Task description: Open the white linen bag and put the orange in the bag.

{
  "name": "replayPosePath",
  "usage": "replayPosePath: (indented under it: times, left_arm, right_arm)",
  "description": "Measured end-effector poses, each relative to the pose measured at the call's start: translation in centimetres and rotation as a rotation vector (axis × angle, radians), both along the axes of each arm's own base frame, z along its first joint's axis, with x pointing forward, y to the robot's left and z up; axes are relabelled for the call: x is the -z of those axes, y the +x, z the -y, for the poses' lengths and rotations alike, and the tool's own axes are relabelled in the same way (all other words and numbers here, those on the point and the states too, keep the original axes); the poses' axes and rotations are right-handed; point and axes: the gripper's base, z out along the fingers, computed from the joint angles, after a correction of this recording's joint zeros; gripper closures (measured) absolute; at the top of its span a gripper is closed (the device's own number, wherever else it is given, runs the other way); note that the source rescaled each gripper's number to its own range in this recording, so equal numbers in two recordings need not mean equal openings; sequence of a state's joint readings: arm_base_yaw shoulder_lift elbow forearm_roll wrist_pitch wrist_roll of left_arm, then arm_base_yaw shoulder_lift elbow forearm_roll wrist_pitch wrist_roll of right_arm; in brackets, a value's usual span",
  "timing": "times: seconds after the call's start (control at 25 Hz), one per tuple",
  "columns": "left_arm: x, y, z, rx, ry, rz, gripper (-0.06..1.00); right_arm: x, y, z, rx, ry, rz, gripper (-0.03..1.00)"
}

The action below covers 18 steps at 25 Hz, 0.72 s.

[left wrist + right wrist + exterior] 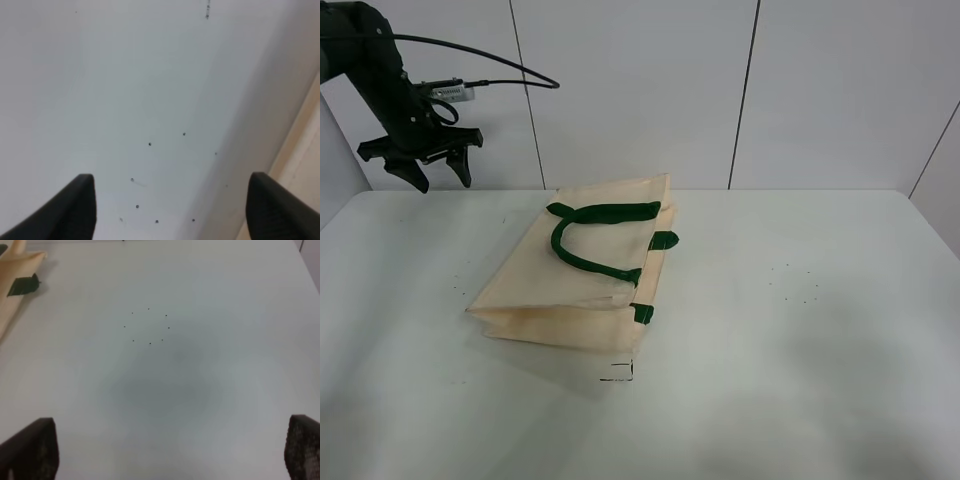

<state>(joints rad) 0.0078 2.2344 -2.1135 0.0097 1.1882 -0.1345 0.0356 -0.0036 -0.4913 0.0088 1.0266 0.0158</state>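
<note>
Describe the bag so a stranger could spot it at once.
On the white table, look at the middle, slightly left. The white linen bag lies flat there, folded shut. Its dark green strap handles and green edge tabs set it apart from the bare tabletop.

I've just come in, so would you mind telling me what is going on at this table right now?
Nothing is being handled at this moment. The white linen bag lies flat and closed on the table, its green handles resting on top. The left gripper hangs open in the air above the table's far left corner, away from the bag. The right gripper is also open and empty, over bare table on the bag's right side. No orange appears in any view, so the bag is not yet opened or filled.
</note>
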Motion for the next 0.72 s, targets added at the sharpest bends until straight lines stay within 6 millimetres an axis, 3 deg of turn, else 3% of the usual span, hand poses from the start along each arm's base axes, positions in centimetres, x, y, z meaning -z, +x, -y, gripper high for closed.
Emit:
replayPosePath:
  times: [0.16,0.32,0.52,0.72]
  left_arm:
    - [-2.3,-2.0,0.2,0.000,-0.016,0.013,0.12]
    - [-4.2,-5.7,0.2,-0.001,-0.016,-0.012,0.12]
    - [-5.7,-12.5,0.1,-0.001,0.004,-0.060,0.12]
    - [-6.5,-21.4,0.1,0.025,0.013,-0.079,0.12]
  right_arm:
    - [0.0,0.0,0.0,0.000,0.000,0.000,-0.03]
    - [0.0,0.0,0.0,0.000,0.000,0.000,-0.03]
    - [0.0,0.0,0.0,0.000,0.000,0.000,-0.03]
    - [0.0,0.0,0.0,0.000,0.000,0.000,-0.03]
